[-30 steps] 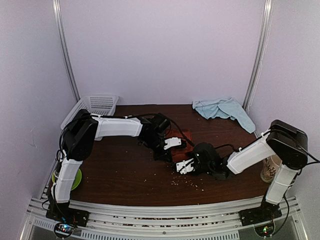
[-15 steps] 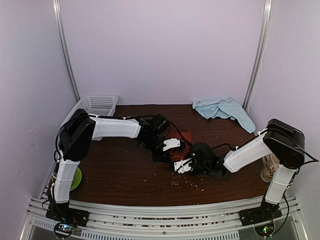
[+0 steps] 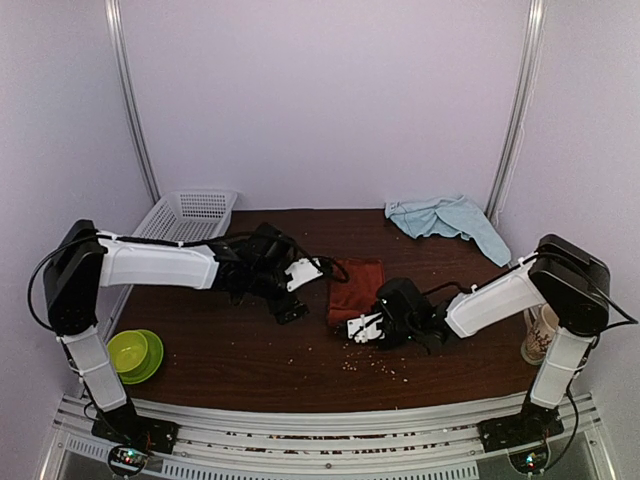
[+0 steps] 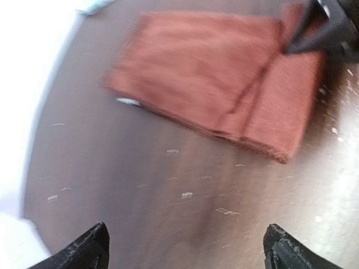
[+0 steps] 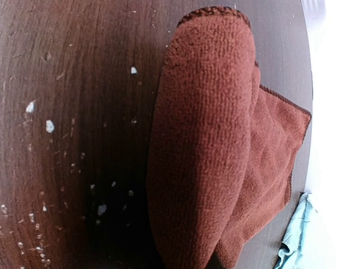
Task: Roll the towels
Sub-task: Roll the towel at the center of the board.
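Pale lilac walls (image 3: 320,100) enclose a dark brown table (image 3: 220,350). By its left edge, toward the near corner, sits one lime-green bowl (image 3: 135,352). At the far left corner is one white slatted basket (image 3: 185,215). Next, the left gripper (image 3: 297,293) hangs low over bare wood left of centre, jaws spread wide and holding nothing. It is just beside the rust-red towel (image 3: 355,285) but apart from it, probably standing off so the other arm can work the cloth alone. That towel lies as a flat rectangle at the table's centre, its near end curled over into a thick first roll. The right gripper (image 3: 362,328) sits at that near end, jaws closed on the curled fold, seemingly to keep the roll together and carry it toward the far edge. Pale crumbs (image 3: 375,365) speckle the wood toward the near edge. One light-blue towel (image 3: 445,218) lies crumpled at the far right corner, not yet rolled, likely waiting its turn. One cup (image 3: 540,335) stands at the right edge, half hidden by the right arm. Counted: two towels, two grippers, one bowl, one basket, one cup.
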Controlling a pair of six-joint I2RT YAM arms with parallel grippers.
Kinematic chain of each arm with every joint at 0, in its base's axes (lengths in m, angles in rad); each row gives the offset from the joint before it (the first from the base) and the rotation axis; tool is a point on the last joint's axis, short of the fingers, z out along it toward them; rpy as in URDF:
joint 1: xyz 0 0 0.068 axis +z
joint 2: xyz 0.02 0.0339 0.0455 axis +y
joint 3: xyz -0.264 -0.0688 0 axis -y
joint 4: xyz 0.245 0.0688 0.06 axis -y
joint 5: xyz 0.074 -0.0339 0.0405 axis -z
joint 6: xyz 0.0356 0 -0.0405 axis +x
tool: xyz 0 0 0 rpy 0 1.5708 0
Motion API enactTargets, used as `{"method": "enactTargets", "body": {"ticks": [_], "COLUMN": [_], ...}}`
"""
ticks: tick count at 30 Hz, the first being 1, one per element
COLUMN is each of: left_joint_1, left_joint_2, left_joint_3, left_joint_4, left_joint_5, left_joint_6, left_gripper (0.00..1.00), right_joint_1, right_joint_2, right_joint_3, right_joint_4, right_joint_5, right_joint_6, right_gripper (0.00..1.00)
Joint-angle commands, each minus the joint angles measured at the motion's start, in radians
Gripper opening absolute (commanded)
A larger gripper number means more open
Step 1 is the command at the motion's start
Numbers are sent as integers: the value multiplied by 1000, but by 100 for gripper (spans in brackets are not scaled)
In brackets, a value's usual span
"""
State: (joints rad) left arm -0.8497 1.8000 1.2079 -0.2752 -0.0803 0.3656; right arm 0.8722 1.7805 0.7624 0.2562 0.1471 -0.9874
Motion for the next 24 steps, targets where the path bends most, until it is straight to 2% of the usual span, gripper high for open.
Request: {"method": "enactTargets", "body": {"ticks": [1, 6, 10, 11, 16, 21, 24], "left_joint_1": [4, 4, 4, 3, 3, 3, 3], "left_joint_2": [-187, -356, -366, -366, -398, -415, -412], "left_joint_3": [-170, -364, -387, -414, -603, -574, -583], "left_joint_4": [360, 655, 644, 691, 1110, 1100, 1148], "left_joint_5": [-189, -266, -98, -85, -150, -250, -332], "left_joint_6": [-30, -38, 24, 27, 34, -23, -75], "left_gripper": [98, 98, 98, 98, 98, 98, 98], "right_joint_1": [-24, -59, -92, -101, -147, -187, -200], "right_joint_2": [-3, 7, 37, 46, 96, 130, 149], "right_joint_3": [18, 88, 179, 207, 330, 411, 441], "right_joint_4": [-106, -230, -375, -420, -630, -771, -825], "right_joint_5": [-60, -161, -261, -288, -428, -552, -591], "right_joint_6": [43, 83, 104, 105, 110, 95, 84], "right_gripper": [0, 0, 0, 0, 0, 0, 0]}}
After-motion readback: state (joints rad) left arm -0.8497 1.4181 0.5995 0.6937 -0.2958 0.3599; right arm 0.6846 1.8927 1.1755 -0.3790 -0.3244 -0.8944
